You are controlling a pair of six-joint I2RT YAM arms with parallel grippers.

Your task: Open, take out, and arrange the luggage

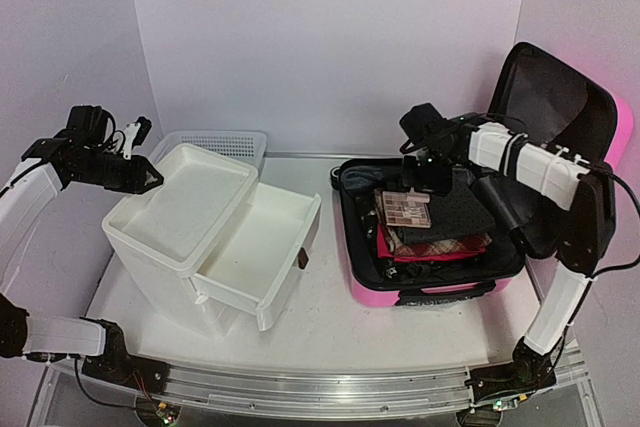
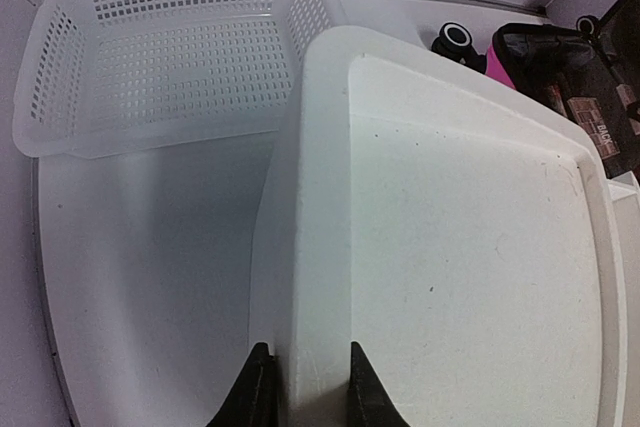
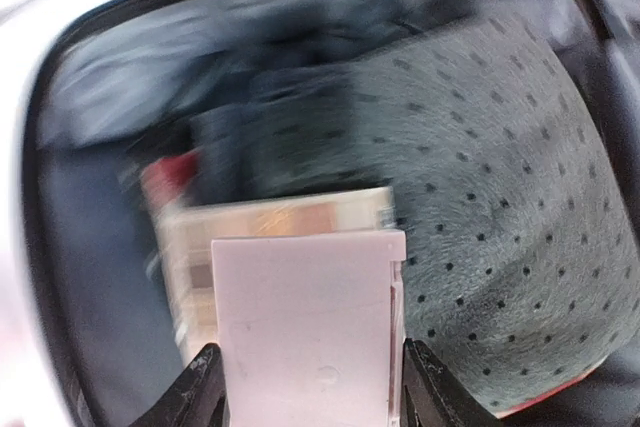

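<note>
The pink luggage (image 1: 430,297) lies open at the right of the table, its black-lined lid (image 1: 560,97) propped up behind. It holds folded clothes, a grey dotted cloth (image 3: 500,197) and an eyeshadow palette (image 1: 402,209). My right gripper (image 1: 425,172) hangs over the packed half. In the right wrist view my right gripper (image 3: 310,387) has a finger against each side of a pale pink flat case (image 3: 305,317), above the blurred palette (image 3: 280,217). My left gripper (image 1: 148,175) is at the far left, and in the left wrist view my left gripper (image 2: 305,387) is shut across the raised rim of the white drawer unit (image 2: 450,227).
The white drawer unit (image 1: 180,212) stands left of centre with its drawer (image 1: 260,247) pulled out toward the luggage. A white mesh basket (image 1: 225,142) sits behind it against the back wall. A black luggage wheel (image 2: 457,40) shows beside the unit.
</note>
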